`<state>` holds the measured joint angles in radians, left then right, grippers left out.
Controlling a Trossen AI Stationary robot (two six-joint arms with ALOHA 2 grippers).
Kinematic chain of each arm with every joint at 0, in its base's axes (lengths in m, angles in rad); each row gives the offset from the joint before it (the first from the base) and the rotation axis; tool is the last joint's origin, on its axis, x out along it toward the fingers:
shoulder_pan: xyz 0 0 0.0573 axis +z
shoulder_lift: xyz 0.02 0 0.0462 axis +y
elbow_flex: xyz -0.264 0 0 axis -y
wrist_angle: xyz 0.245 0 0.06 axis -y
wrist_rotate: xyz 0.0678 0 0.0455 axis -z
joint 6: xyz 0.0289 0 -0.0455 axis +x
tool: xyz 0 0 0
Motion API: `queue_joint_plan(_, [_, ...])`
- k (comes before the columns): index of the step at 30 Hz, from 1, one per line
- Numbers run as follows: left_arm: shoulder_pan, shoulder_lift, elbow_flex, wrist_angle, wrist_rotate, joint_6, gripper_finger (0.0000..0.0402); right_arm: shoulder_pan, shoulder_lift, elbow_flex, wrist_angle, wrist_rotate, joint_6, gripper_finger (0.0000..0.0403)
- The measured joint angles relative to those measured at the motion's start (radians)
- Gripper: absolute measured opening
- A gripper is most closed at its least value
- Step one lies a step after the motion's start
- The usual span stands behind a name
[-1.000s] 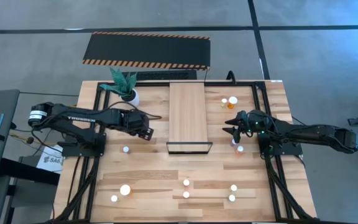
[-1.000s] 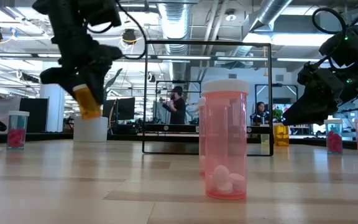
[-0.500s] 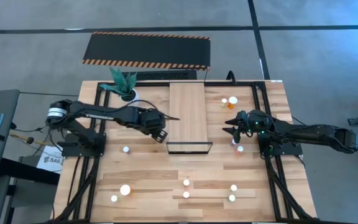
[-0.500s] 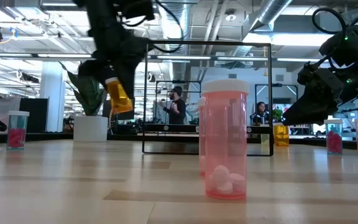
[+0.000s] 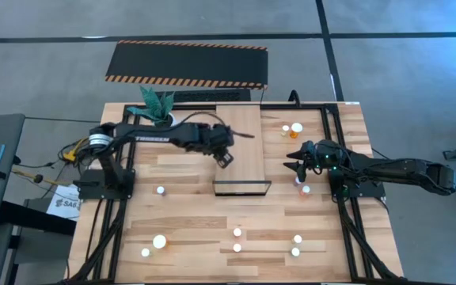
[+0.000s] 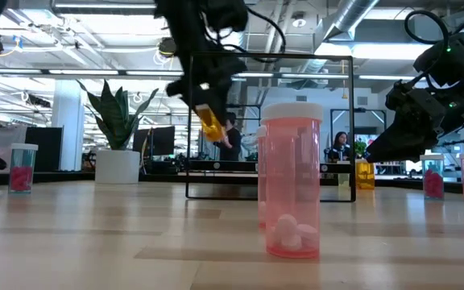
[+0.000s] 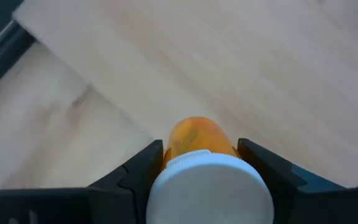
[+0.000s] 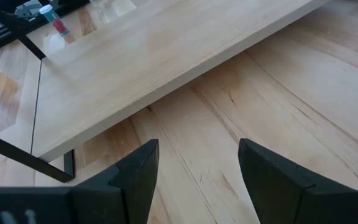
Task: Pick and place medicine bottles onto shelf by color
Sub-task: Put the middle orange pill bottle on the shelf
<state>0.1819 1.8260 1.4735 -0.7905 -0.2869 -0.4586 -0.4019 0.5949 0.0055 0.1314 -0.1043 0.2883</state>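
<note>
My left gripper (image 5: 225,158) is shut on an orange medicine bottle (image 6: 210,122) with a white cap (image 7: 210,186), above the left long edge of the light-wood shelf (image 5: 238,134). The shelf lies flat at the table's middle, its black frame (image 5: 241,188) at the near short end. My right gripper (image 5: 294,169) is open and empty to the right of the shelf, low over the table; the right wrist view (image 8: 197,168) shows the shelf's edge ahead of it. Other white-capped bottles stand on the table, among them one (image 5: 305,188) near my right gripper. My left gripper pinches the orange bottle's body (image 7: 194,135) just below its white cap, between its two fingers. The fingers (image 7: 143,163) come from above, slanting down. The bottle hangs tilted below them, cap end up, lifted clear of the shelf and the table.
A potted plant (image 5: 158,107) stands at the far left of the shelf. Two bottles (image 5: 297,127) stand at the far right, one (image 5: 161,190) at the left, several (image 5: 237,233) along the near part. A pink bottle (image 6: 293,181) stands close to the low camera. A black striped mat (image 5: 187,63) lies beyond the table.
My left gripper has carried the orange bottle toward the table's right and a little toward the far edge, from left of the shelf to above the shelf's left edge. The bottle stays lifted and tilted. My right gripper has kept still.
</note>
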Motion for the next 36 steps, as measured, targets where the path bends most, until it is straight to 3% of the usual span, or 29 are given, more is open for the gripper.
queue_joint_plan(8, [0.134,0.152,0.169,-0.046,0.151,0.027,0.0174,0.0,0.0,0.0,-0.004,0.0,0.0,0.0246])
queue_joint_plan(16, [0.209,0.266,0.351,-0.164,0.169,0.065,0.0174,0.0,0.0,0.0,-0.006,0.0,0.0,0.0246])
queue_joint_plan(36, [0.299,0.312,0.372,-0.127,0.175,0.051,0.0174,0.0,0.0,0.0,-0.008,0.0,0.0,0.0246])
